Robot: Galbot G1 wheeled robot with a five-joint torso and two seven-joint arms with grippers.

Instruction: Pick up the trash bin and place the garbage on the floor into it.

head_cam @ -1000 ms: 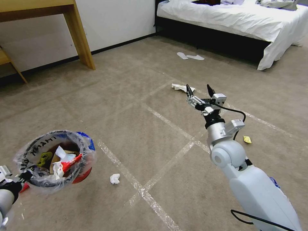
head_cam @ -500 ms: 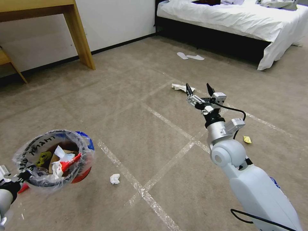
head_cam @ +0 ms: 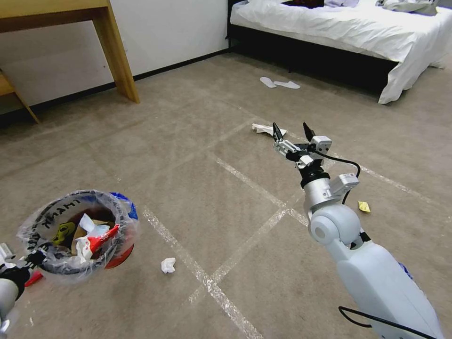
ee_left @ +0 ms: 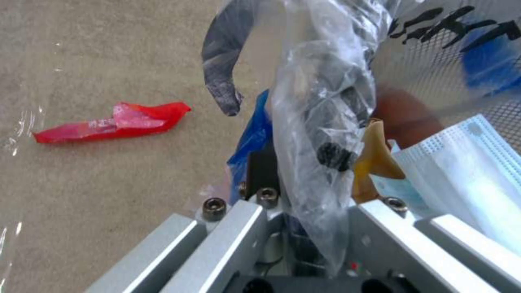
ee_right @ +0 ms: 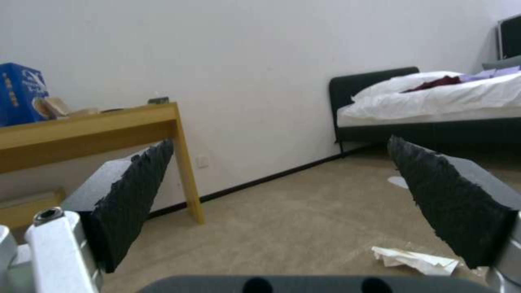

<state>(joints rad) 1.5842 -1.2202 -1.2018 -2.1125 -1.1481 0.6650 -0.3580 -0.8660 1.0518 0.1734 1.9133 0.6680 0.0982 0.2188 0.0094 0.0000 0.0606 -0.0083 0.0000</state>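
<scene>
Right hand (head_cam: pixel 293 131) reaches forward above the carpet, fingers spread wide and empty; left hand (head_cam: pixel 26 261) is clamped on the rim of the small round red trash bin (head_cam: pixel 80 230) with its clear printed bag.
A flattened white paper scrap (head_cam: pixel 266 128) lies just beyond the right hand on the beige taped floor (head_cam: pixel 212 188); a crumpled white tissue (head_cam: pixel 168 264) sits between the hands, a white-sheeted bed (head_cam: pixel 353 28) well ahead.

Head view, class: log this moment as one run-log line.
left gripper: shut on trash bin, held aloft | right gripper: open, empty, near crumpled white paper | tissue: on floor

Tissue (head_cam: pixel 168 264) right of trash bin (head_cam: pixel 77 231)
</scene>
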